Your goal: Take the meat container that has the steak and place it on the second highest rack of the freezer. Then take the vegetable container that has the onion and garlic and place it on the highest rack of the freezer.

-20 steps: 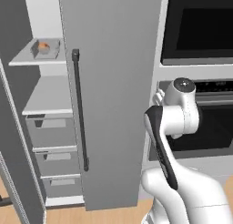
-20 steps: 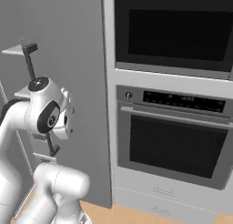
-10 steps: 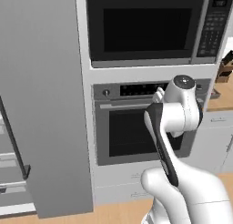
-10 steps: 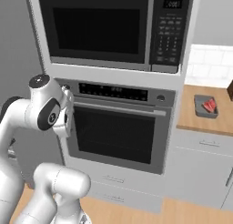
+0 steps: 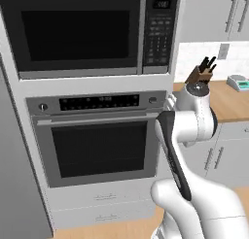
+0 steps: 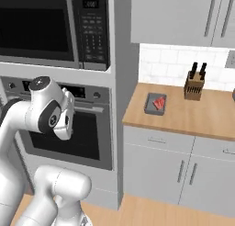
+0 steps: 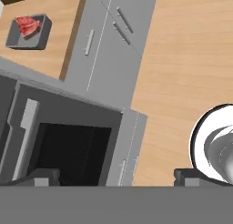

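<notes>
Jaws (image 7: pixel 116 175) apart, holding nothing. Meat tray (image 7: pixel 27 33) with steak (image 7: pixel 28 24) far to the right of jaws on desk (image 6: pixel 193 115), well apart.

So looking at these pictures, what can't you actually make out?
- The gripper: in the hand view just its dark tips rise at the bottom edge, so the rest of it is out of view there.
- The knife block: in the left base view the arm covers its lower part.
- The steak in the meat container: too small in the right base view to show detail.
- The oven controls: too blurred to read.
</notes>
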